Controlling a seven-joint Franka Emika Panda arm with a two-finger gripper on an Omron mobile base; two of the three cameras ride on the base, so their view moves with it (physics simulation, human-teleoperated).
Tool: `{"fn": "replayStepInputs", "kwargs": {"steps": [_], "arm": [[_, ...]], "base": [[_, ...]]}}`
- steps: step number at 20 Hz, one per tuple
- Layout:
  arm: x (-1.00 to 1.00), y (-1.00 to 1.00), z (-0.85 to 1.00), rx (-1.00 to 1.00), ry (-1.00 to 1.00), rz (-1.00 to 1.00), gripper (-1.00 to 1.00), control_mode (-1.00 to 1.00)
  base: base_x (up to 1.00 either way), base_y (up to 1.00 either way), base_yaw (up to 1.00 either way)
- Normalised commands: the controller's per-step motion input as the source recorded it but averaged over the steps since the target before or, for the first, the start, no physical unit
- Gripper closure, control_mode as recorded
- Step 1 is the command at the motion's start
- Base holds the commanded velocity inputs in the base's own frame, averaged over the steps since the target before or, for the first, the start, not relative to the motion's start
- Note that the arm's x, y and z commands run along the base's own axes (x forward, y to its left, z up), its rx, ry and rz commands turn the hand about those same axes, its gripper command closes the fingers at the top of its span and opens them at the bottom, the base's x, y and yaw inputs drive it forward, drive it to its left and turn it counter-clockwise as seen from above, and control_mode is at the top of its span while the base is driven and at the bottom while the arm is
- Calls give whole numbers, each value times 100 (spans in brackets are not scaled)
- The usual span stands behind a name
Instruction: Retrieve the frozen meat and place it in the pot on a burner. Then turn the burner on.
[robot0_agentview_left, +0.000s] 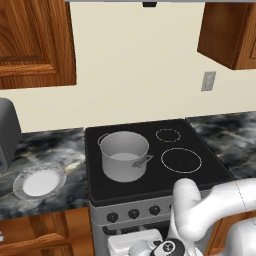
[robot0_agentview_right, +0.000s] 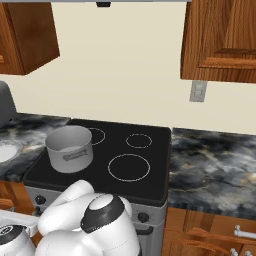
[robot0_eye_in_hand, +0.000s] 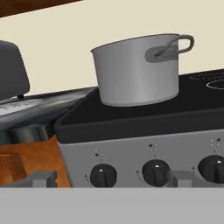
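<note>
Dark marbled tabletop (robot0_agentview_left: 55, 145) flanks a black glass cooktop (robot0_agentview_left: 200, 172); the grey brushed-steel pot (robot0_agentview_left: 124, 156), straight-sided with loop handles, stands on its front-left burner, beside a round white-centred plate (robot0_agentview_left: 39, 181). Right base view: the pot (robot0_agentview_right: 69, 148) sits left of two ringed burners. Hand view: jaws (robot0_eye_in_hand: 109, 180) spread wide apart, level with black knobs (robot0_eye_in_hand: 103, 175) below the pot (robot0_eye_in_hand: 138, 74).

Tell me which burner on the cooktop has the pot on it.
The front-left burner: the pot stands on the stove at its front-left corner, nearest the plate. The two ringed burners to its right, front and back, are bare.
</note>
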Motion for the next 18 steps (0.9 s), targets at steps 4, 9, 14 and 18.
{"fn": "replayStepInputs", "kwargs": {"steps": [4,9,14,18], "arm": [[7,13,-6,0,0,0,-100,-100],[1,1,-3,0,-1,0,-100,-100],[0,0,-1,0,0,0,-100,-100],[0,0,-1,0,0,0,-100,-100]], "base": [[0,0,0],[0,0,0],[0,0,0],[0,0,0]]}}
